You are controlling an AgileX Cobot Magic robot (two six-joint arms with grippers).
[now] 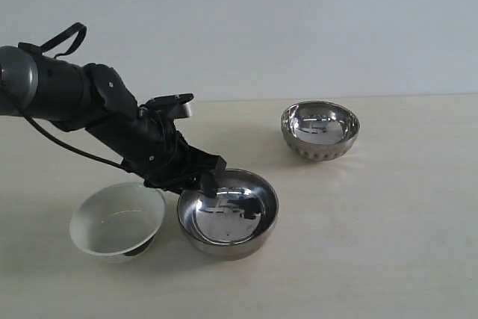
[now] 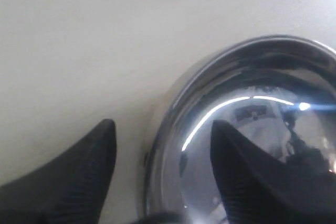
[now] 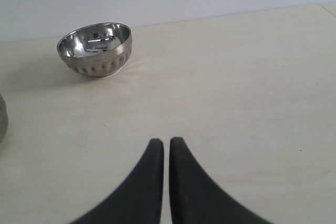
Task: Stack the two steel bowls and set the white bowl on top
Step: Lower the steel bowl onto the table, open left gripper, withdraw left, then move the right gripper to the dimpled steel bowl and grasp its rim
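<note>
- Two bowls nearest: white bowl [image 1: 118, 218] just beside plain steel bowl [image 1: 228, 214].
- Left gripper [image 2: 160, 127] wide, astride that steel rim, one finger inside; likely placed for a rim pinch.
- Right gripper [image 3: 166, 142] closed, empty, out of the way.
- Patterned bowl [image 1: 320, 131] farthest, well apart, not yet stacked.

No legible text, label, brand, number or sign anywhere in view.
</note>
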